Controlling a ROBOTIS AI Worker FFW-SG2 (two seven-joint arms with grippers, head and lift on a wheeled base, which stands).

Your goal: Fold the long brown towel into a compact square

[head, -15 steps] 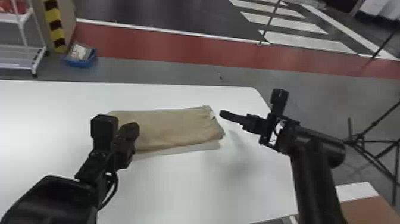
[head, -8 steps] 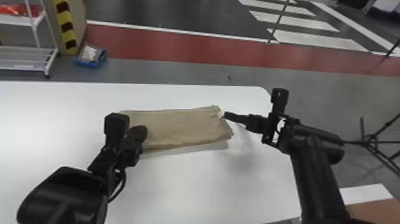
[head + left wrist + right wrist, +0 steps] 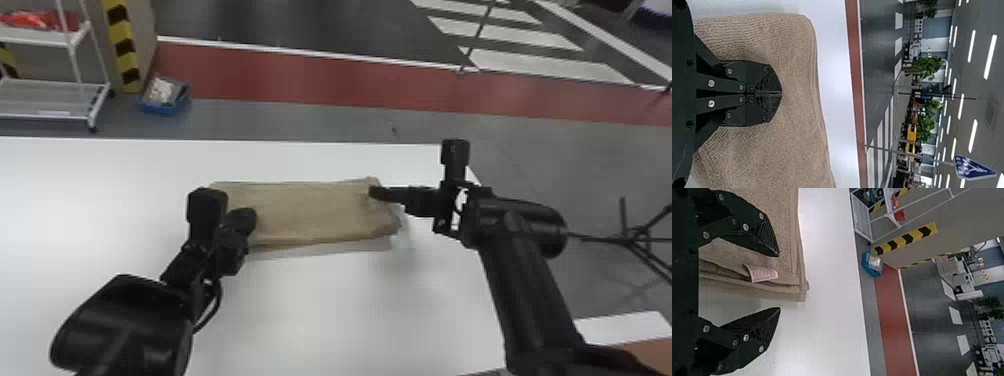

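On my left gripper, the jaws are together, their tips meeting with nothing I can see pinched between them. It sits at the nine o'clock end of the brown towel, over the cloth; I can't tell whether it is pressing down. On my right gripper, the jaws stand wide apart. It is toward two o'clock on the towel, with one finger above the cloth and the other out past the edge, over the table. I can't tell if either finger touches anything.

Between those fingers I can see stacked layers of towel edge and a small white label with pinkish print sticking out beside the corner. The towel lies flat on the white table as a folded oblong, its long side running from nine to three.

Farther out, measuring from the towel, I have a white shelf rack at ten o'clock and a blue bin on the floor between ten and eleven. A red floor strip crosses twelve, white stripes lie at two, and black stand legs are at three.
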